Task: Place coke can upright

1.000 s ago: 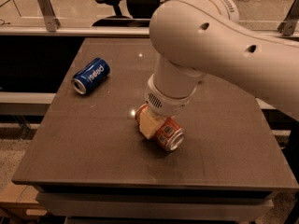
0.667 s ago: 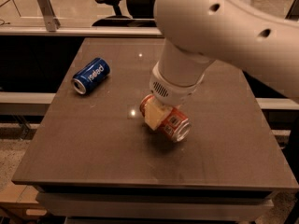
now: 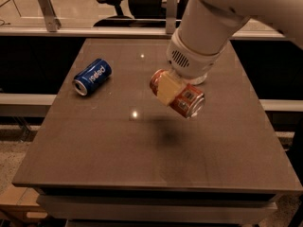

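The red coke can (image 3: 182, 98) with silver ends and a white label patch is held in the air above the middle of the dark table (image 3: 94, 145), tilted on its side, its shadow on the table below. My gripper (image 3: 168, 90) is shut on the can; one tan finger (image 3: 166, 89) lies across the can's near side, the other is hidden behind it. The big white arm (image 3: 208, 27) comes down from the upper right.
A blue Pepsi can (image 3: 92, 76) lies on its side on the left part of the table. Behind the table runs a rail with metal posts (image 3: 46, 9) and an office chair (image 3: 142, 1). The table's front edge is near the bottom.
The gripper has lifted the coke can off the table, up and a little to the right. The Pepsi can has not moved.
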`<state>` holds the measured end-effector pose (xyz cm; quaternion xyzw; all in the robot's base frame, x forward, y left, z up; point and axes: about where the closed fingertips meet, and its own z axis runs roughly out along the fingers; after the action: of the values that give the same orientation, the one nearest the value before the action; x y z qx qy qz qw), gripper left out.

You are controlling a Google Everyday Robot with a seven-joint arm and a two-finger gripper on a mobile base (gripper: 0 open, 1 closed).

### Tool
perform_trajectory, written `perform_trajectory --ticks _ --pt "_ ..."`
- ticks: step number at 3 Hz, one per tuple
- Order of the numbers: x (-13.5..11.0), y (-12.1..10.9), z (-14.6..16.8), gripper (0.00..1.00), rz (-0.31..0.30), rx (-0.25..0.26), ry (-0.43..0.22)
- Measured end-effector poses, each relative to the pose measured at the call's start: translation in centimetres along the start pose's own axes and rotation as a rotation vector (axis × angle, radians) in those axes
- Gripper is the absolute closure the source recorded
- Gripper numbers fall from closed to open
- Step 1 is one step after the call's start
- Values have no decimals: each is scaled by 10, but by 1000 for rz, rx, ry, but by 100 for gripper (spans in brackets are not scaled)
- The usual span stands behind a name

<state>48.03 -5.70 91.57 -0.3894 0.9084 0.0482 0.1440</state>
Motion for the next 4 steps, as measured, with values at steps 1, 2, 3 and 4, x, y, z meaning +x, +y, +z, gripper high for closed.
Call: perform_trajectory --ticks 1,2,3,4 --pt "-9 -15 -15 100 -35 -71 -120" --pt "-20 -21 -20 100 -80 -180 -292" --pt "-29 -21 -23 100 -118 -283 -475" --pt "-36 -9 -35 100 -157 -385 -660"
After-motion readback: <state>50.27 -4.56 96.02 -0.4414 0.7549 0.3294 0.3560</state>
